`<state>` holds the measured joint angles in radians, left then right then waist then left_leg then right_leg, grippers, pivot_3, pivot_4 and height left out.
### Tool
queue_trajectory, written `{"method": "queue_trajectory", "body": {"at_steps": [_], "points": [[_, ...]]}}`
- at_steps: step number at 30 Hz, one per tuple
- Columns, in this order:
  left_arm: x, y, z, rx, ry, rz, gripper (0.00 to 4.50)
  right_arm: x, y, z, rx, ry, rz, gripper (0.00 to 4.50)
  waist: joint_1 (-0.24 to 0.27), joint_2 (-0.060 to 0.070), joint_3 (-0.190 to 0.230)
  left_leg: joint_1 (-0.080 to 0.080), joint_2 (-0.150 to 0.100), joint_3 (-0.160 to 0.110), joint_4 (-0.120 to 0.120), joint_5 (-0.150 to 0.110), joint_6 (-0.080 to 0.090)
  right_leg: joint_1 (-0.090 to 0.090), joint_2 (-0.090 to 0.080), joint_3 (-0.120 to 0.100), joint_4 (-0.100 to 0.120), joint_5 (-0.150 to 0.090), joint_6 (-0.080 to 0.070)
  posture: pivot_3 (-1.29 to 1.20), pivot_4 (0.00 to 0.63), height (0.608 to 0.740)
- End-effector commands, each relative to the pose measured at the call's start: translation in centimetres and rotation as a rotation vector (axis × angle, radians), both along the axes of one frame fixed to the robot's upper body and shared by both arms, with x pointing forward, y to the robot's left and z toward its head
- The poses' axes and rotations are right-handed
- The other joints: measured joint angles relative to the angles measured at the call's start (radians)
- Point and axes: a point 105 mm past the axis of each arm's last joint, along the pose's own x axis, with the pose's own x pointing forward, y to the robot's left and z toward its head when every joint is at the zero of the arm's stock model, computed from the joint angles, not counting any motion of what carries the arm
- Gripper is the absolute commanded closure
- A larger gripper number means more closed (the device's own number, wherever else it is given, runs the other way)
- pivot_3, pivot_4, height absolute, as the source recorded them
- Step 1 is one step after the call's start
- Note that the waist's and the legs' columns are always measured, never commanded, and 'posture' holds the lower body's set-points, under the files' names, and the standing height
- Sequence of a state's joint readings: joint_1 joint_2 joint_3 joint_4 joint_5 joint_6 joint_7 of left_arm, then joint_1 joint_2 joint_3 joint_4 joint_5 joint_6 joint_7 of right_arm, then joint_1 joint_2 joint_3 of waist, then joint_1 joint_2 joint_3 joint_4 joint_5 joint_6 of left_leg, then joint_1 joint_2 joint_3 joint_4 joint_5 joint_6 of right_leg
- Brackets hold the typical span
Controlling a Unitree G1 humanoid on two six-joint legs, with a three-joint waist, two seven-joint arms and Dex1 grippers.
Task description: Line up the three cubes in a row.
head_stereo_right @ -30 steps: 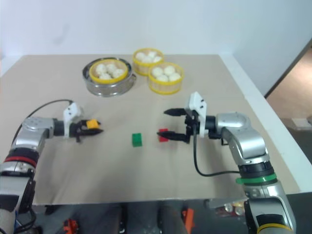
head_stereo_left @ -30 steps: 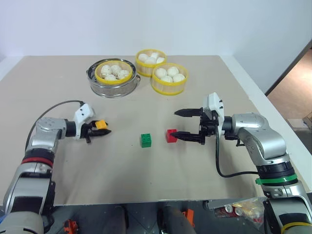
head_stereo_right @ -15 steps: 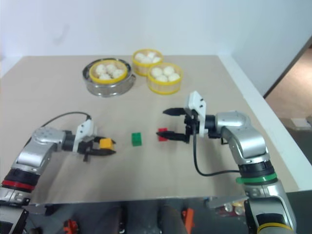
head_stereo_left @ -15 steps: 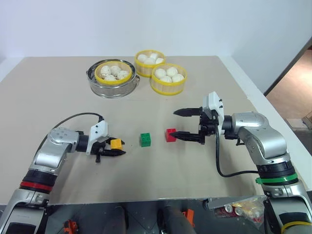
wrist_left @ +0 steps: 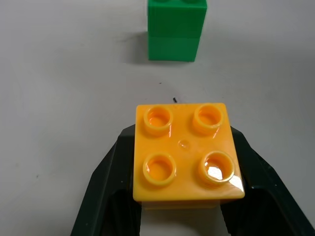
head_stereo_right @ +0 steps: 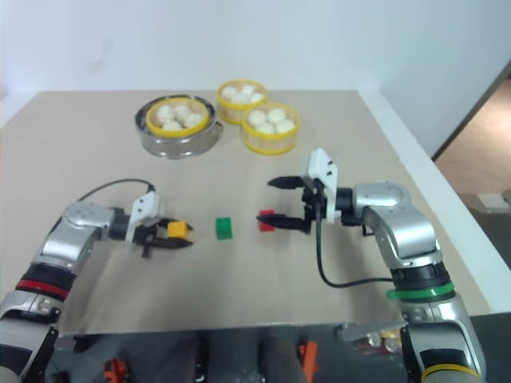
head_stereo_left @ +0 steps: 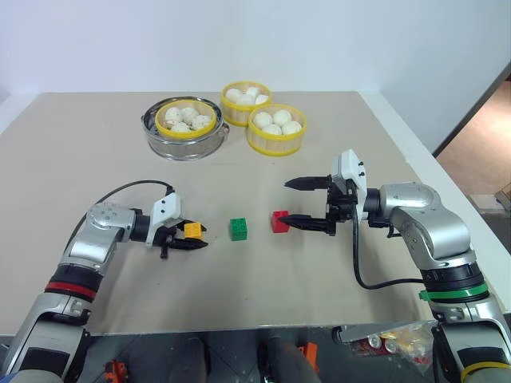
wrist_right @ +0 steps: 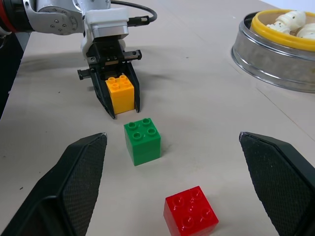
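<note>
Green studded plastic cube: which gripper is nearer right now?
Left. The left gripper, shut on the orange-yellow studded cube, sits just beside the green studded plastic cube; the open right gripper stands beyond the red studded cube.

glossy plastic orange-yellow cube (wrist_left: 186, 152), matt table (head_stereo_left: 96, 159), shiny metal steamer pot (head_stereo_left: 185, 144).

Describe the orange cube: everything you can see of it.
The orange cube is a small orange-yellow building brick of glossy plastic with four round studs on top. It sits upright and is clamped between the two black fingers of the left gripper, which grip its opposite sides. It is close over the tan table; whether it touches the table cannot be told. The green cube lies just ahead of it, apart, with the red cube beyond.
</note>
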<state>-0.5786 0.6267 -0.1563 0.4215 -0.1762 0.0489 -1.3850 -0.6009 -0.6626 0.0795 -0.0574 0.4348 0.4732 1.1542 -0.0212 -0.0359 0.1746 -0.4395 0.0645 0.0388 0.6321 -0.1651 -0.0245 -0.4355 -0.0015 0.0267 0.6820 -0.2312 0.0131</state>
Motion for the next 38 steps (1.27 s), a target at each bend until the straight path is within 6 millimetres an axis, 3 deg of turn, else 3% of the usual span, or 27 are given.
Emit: {"method": "queue_trajectory", "body": {"at_steps": [1, 9, 11, 16, 18, 25, 28, 31, 33, 35, 38], "points": [[0.3, -0.4, 0.2, 0.008, -0.02, -0.029, 3.11, -0.4, 0.0, 1.1, -0.002, -0.051, 0.011, 0.0, 0.0, 0.0, 0.0, 0.0, 0.0, 0.0, 0.0, 0.0, 0.0, 0.0, 0.0, 0.0, 0.0, 0.0, 0.0, 0.0, 0.15, 0.74], [0.7, -0.2, 0.0, 0.033, 0.019, -0.035, 3.11, -0.6, -0.2, 0.7, -0.006, -0.044, 0.012, 0.0, 0.001, 0.0, 0.0, 0.0, -0.001, 0.0, 0.002, 0.0, 0.0, 0.001, -0.001, 0.0, 0.0, 0.0, 0.0, 0.0, 0.15, 0.74], [0.7, -0.1, 0.0, 0.034, 0.027, -0.036, 2.07, -0.6, -0.3, 0.6, -0.007, -0.044, 0.01, 0.0, 0.001, 0.0, 0.0, 0.0, -0.001, 0.0, 0.002, 0.0, 0.0, 0.001, -0.001, 0.0, 0.0, 0.0, -0.001, 0.0, 0.15, 0.74], [0.5, -0.3, 0.7, 0.031, 0.012, -0.057, 0.4, -0.6, -0.4, 0.6, -0.008, -0.045, 0.007, 0.0, 0.002, 0.0, 0.0, 0.0, -0.001, 0.0, 0.002, 0.001, 0.001, 0.002, -0.001, 0.0, 0.0, 0.001, -0.003, 0.0, 0.15, 0.74], [0.5, -0.4, 1.3, 0.028, -0.01, -0.062, 0.09, -0.5, -0.3, 0.6, -0.007, -0.049, 0.006, 0.0, 0.002, 0.0, 0.0, 0.0, -0.001, 0.0, 0.002, 0.003, 0.002, 0.002, -0.001, 0.0, 0.0, 0.002, -0.003, 0.0, 0.15, 0.74], [0.6, -0.5, 6.5, -0.041, -0.128, -0.019, 0.09, -0.5, -0.3, 1.8, 0.022, -0.081, -0.005, 0.0, 0.0, 0.0, 0.0, 0.0, 0.0, 0.0, 0.002, 0.005, 0.002, -0.001, -0.001, 0.0, 0.0, 0.005, -0.005, 0.0, 0.15, 0.74], [0.5, -0.5, 10.1, -0.194, -0.136, 0.069, 0.09, -0.6, -0.1, 3.2, 0.075, -0.095, -0.018, 0.0, -0.001, 0.0, 0.0, -0.001, 0.0, 0.0, 0.0, 0.005, 0.002, -0.001, 0.0, 0.0, 0.0, 0.003, -0.003, 0.0, 0.15, 0.74], [0.8, 0.4, 12.0, -0.324, -0.134, 0.204, 0.09, 0.0, -0.5, 3.6, 0.109, -0.126, -0.083, 0.0, -0.002, 0.0, 0.0, -0.001, 0.0, -0.001, -0.002, 0.004, 0.002, -0.001, 0.0, 0.0, 0.0, 0.003, 0.0, 0.0, 0.15, 0.74], [1.4, 1.9, 12.1, -0.366, -0.181, 0.339, 0.09, 1.0, -1.5, 3.0, 0.107, -0.185, -0.173, 0.0, -0.002, 0.0, 0.0, 0.0, 0.0, -0.001, -0.003, 0.004, 0.002, 0.0, 0.0, 0.0, 0.0, 0.002, 0.0, 0.0, 0.15, 0.74], [2.6, 4.1, 10.9, -0.333, -0.253, 0.539, 0.09, 1.9, -2.5, 2.1, 0.132, -0.204, -0.275, 0.0, -0.002, 0.0, 0.0, 0.001, 0.0, -0.001, -0.005, 0.004, 0.002, 0.0, 0.001, 0.0, -0.001, 0.002, 0.0, 0.0, 0.15, 0.74], [2.4, 6.6, 9.1, -0.327, -0.251, 0.693, 0.09, 2.5, -4.1, 1.1, 0.165, -0.202, -0.385, 0.0, -0.002, 0.0, 0.0, 0.002, 0.0, -0.001, -0.007, 0.004, 0.002, -0.001, 0.0, 0.001, -0.001, 0.002, 0.0, 0.0, 0.15, 0.74]]}}
